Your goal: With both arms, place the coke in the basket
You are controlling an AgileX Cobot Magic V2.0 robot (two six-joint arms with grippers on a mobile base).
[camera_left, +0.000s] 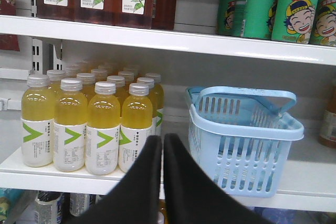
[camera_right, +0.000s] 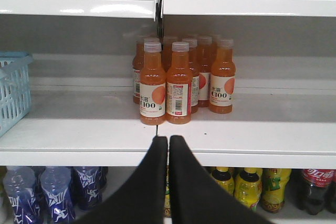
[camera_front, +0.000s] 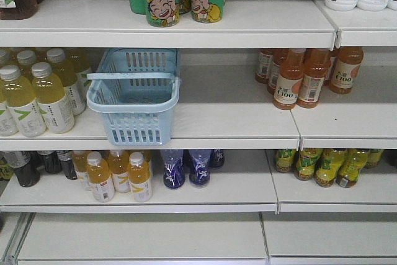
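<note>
Front view: light blue slotted basket (camera_front: pixel 133 127) stands on middle shelf (camera_front: pixel 236 122), beside yellow bottles (camera_front: pixel 37 94), handle lying across top
Left wrist: left tool (camera_left: pixel 162 139) clenched, empty
Right wrist: right tool (camera_right: pixel 168 140) clenched, empty

The right gripper (camera_right: pixel 168 140) is seen at six o'clock, its jaws pressed together. Orange C100 bottles (camera_right: pixel 178 85) are grouped on the white shelf (camera_right: pixel 79 124) at its twelve o'clock. The basket (camera_right: pixel 11 90) is cropped at nine o'clock. Purple bottles (camera_right: pixel 52 192) are shelved at seven, yellow bottles (camera_right: pixel 247 184) at five.
</note>
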